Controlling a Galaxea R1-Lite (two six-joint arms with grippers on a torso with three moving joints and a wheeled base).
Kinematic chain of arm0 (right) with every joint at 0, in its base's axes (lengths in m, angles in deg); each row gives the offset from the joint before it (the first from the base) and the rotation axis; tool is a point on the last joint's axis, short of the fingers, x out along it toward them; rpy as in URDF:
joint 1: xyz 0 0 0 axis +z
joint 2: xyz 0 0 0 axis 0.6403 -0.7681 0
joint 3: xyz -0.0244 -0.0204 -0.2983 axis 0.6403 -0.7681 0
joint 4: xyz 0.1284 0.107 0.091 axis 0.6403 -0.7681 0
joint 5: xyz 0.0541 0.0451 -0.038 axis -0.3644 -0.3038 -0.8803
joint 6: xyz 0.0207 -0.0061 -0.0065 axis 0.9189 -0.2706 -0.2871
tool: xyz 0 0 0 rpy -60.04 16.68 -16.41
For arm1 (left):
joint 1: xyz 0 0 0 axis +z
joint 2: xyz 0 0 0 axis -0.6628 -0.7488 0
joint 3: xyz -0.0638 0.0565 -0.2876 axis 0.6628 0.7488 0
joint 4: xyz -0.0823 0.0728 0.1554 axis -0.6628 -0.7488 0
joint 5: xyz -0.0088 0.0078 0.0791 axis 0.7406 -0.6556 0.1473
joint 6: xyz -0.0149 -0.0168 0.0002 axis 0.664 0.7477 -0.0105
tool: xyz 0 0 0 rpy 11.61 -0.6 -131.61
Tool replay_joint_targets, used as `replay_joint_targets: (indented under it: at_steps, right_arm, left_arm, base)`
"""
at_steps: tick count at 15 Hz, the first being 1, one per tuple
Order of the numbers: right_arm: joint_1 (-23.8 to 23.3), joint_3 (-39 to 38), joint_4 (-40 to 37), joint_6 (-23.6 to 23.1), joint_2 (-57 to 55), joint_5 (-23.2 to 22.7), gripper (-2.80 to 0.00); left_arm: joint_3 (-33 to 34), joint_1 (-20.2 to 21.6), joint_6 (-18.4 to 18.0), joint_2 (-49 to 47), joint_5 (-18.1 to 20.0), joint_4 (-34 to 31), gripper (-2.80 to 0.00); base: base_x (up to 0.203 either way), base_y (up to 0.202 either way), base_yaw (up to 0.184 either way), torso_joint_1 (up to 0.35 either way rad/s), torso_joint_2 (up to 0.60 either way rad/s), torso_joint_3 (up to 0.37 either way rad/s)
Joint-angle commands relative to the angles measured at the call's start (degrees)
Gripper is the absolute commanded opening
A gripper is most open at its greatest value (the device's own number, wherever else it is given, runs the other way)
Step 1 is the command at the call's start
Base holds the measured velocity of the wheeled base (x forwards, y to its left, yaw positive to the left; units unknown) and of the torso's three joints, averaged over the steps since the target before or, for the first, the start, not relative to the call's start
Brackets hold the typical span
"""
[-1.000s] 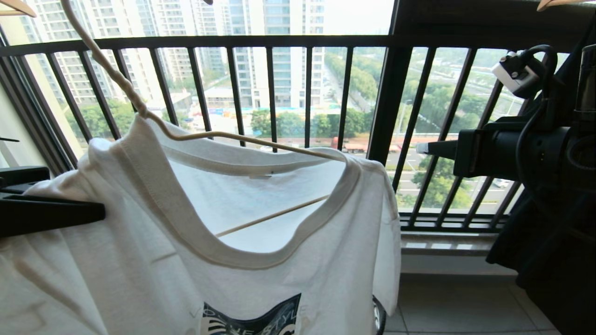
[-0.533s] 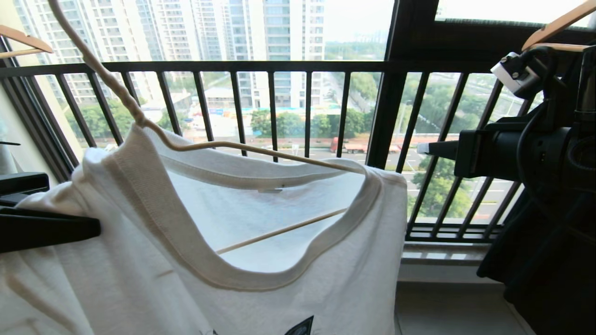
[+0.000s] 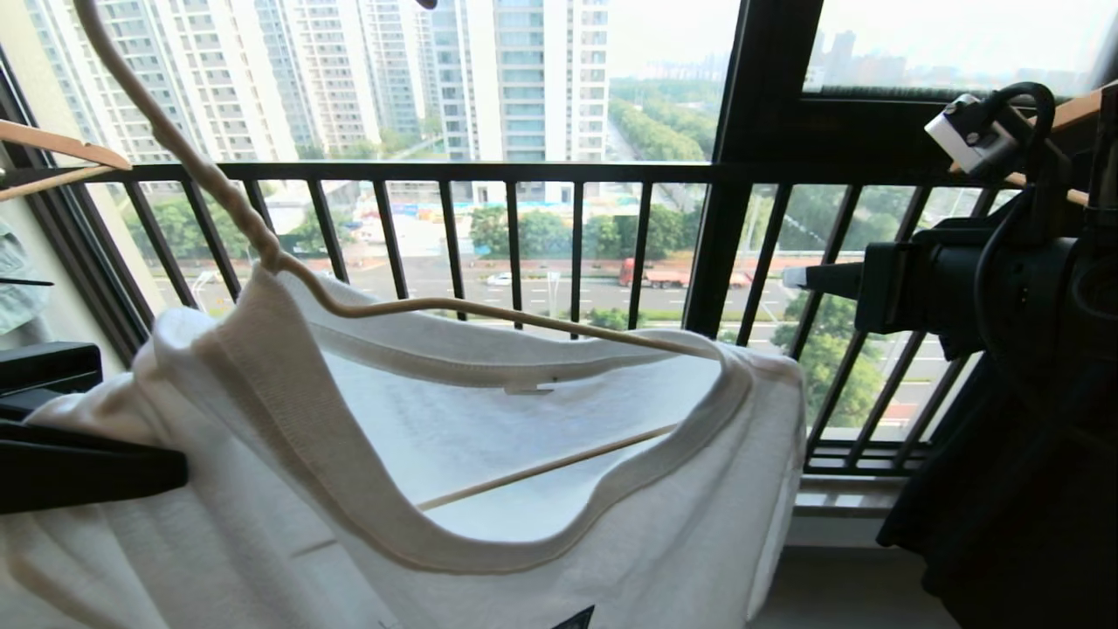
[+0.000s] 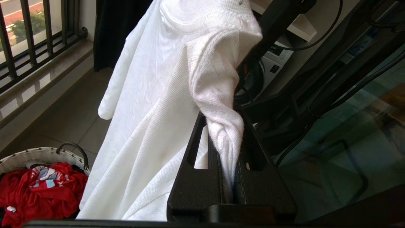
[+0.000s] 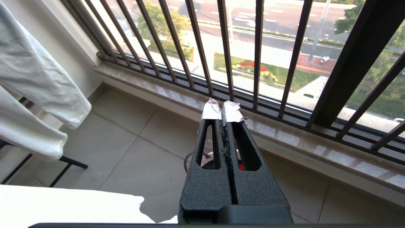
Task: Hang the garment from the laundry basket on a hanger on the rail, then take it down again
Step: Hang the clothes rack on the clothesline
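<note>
While the T-shirt sits on the wire hanger, its hook runs up and leftward out of sight.

At far left, the left gripper has its fingers clamped on a bunched shoulder fold, out to the left of and below the hanger's neck; the laundry basket sits below. At right, the right gripper, fingers together and empty, points toward the window railing, well apart from the shirt.
</note>
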Motion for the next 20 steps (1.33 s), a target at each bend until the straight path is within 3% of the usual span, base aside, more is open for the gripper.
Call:
replay_joint_targets:
  at_steps: [1,7,20]
  right_arm:
    - [0.1,0.0,0.0,0.0,0.3,-0.2,-2.80]
    - [0.3,-0.4,0.0,0.0,0.3,-0.3,-2.80]
    - [0.6,-1.1,0.0,-1.4,0.9,-0.5,-2.80]
  left_arm:
    - [0.2,-0.5,0.0,0.1,0.5,-0.2,-2.80]
    - [0.2,-0.5,-0.1,0.4,0.5,-0.2,-2.80]
    - [0.6,-0.6,-0.5,0.5,0.5,0.0,-2.80]
  base:
    - [0.000,0.000,0.000,0.263,-0.58,-0.325]
    - [0.000,0.000,0.000,0.242,-0.53,-0.291]
    - [0.000,0.000,0.000,0.162,-0.34,-0.182]
